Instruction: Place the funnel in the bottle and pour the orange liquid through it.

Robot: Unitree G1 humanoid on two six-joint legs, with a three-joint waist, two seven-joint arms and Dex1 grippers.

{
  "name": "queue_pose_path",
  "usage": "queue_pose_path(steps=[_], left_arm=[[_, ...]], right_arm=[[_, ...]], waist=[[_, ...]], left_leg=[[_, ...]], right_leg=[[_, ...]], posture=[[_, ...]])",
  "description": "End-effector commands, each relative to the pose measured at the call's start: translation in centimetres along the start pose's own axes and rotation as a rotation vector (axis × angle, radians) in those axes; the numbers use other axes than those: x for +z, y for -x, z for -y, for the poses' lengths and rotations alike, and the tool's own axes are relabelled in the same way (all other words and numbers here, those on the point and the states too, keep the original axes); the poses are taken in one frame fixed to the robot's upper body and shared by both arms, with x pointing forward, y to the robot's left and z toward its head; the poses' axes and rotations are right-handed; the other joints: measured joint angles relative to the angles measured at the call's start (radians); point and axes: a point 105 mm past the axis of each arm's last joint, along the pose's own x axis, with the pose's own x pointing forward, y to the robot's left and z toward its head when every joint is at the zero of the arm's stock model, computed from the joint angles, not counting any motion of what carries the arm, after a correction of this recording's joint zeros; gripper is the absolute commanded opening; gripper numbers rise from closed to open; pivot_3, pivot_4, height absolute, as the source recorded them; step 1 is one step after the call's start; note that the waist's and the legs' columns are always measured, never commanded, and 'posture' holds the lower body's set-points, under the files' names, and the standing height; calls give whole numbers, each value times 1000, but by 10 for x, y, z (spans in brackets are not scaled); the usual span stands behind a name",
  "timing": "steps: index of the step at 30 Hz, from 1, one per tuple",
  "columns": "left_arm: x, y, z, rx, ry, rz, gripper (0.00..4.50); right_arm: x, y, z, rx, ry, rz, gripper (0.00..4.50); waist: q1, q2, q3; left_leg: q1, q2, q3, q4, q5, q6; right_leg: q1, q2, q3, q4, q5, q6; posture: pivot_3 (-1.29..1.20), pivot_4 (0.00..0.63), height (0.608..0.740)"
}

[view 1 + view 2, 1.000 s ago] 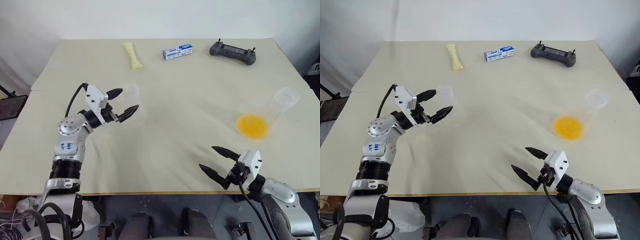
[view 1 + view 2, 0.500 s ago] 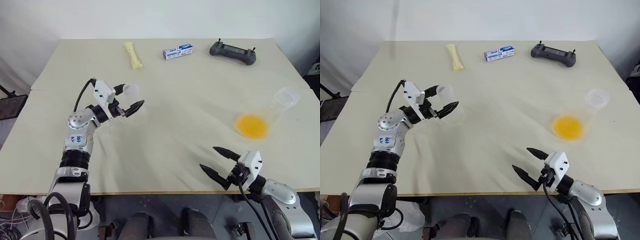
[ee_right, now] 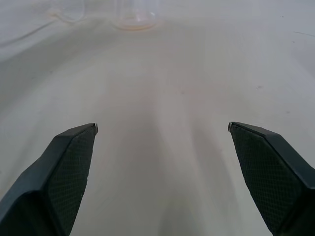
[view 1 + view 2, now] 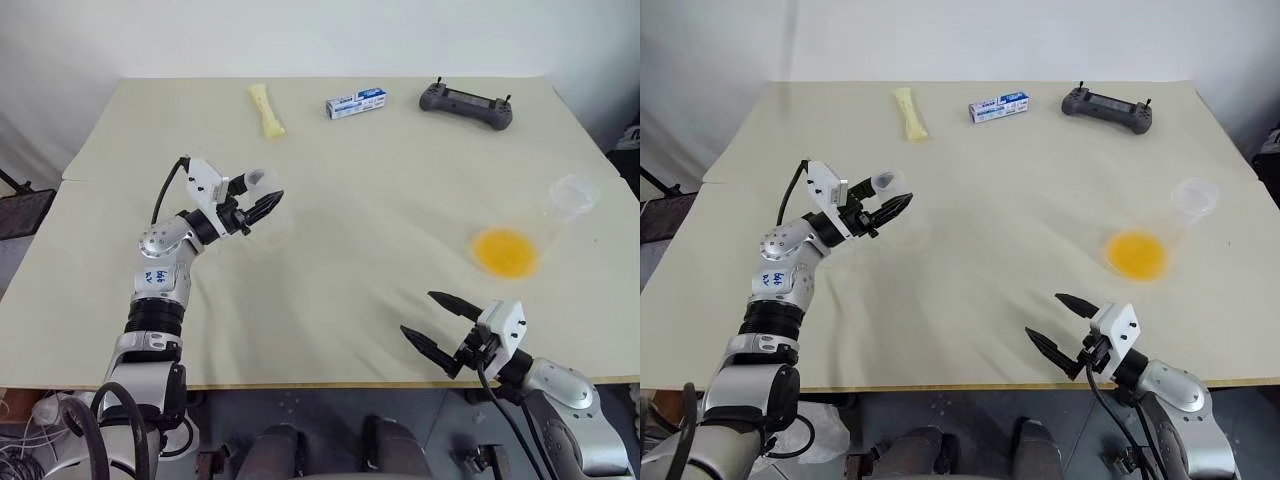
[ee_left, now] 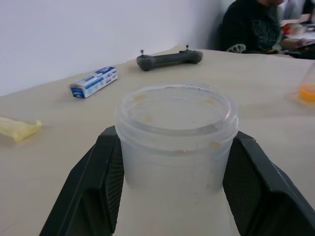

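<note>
Beige cloth table point(image 4: 330, 280) | white wall point(image 4: 300, 35) behind | person point(image 5: 256, 27) seated beyond

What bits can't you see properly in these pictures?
- Base of the bottle: left wrist view, cut off by the picture's edge.
- Writing on the box: eye views, too small to read.
- The person: left wrist view, cut off by the edge.
- The orange liquid: left wrist view, partly cut off by the edge.

Upright clear bottle point(image 5: 176, 129), orange liquid point(image 4: 505, 251) apart.
</note>
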Motion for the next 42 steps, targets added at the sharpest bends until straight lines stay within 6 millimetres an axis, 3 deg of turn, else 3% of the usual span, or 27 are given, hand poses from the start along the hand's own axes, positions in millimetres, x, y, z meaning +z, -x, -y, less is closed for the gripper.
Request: queue_pose_path(steps=[1, 6, 12, 23, 31, 37, 42], left_arm=[[37, -20, 20, -176, -36, 87, 2407], [47, -37, 56, -380, -9, 117, 2407], [41, -51, 85, -499, -36, 131, 2407], [18, -61, 98, -566, -3, 47, 2407], [13, -66, 101, -569, 12, 25, 2407], [11, -66, 103, -564, 46, 25, 4358], [11, -62, 104, -565, 62, 22, 4460]], right_arm=[[16, 3, 3, -4, 47, 40, 4500], [23, 8, 6, 7, 64, 48, 4500], [31, 11, 9, -11, 93, 60, 4500], [63, 15, 3, 6, 75, 146, 4500], [68, 13, 4, -4, 85, 158, 4500], [69, 13, 5, -4, 92, 158, 4500], [70, 13, 5, 0, 97, 157, 4500]], waist=[[0, 0, 0], [-2, 0, 0], [-2, -1, 0], [1, -1, 1], [2, -1, 1], [0, -1, 1], [1, -1, 1]], left_leg=[[0, 0, 0, 0, 0, 0], [0, 0, 0, 0, 0, 0], [0, 0, 0, 0, 0, 0], [-1, 0, 1, 1, 0, 1], [-1, 0, 0, 1, 0, 1], [-1, 0, 0, 1, 0, 1], [-1, 0, 0, 1, 0, 1]], right_leg=[[0, 0, 0, 0, 0, 0], [0, 0, 0, 0, 0, 0], [0, 0, 0, 0, 0, 0], [0, 0, 0, -1, 0, 0], [0, 0, 0, 0, 0, 1], [0, 0, 0, 0, 0, 1], [0, 0, 0, 0, 0, 1]], posture=[[0, 150, 740], [0, 150, 740], [0, 150, 740], [0, 150, 740], [0, 150, 740], [0, 150, 740], [0, 150, 740]])
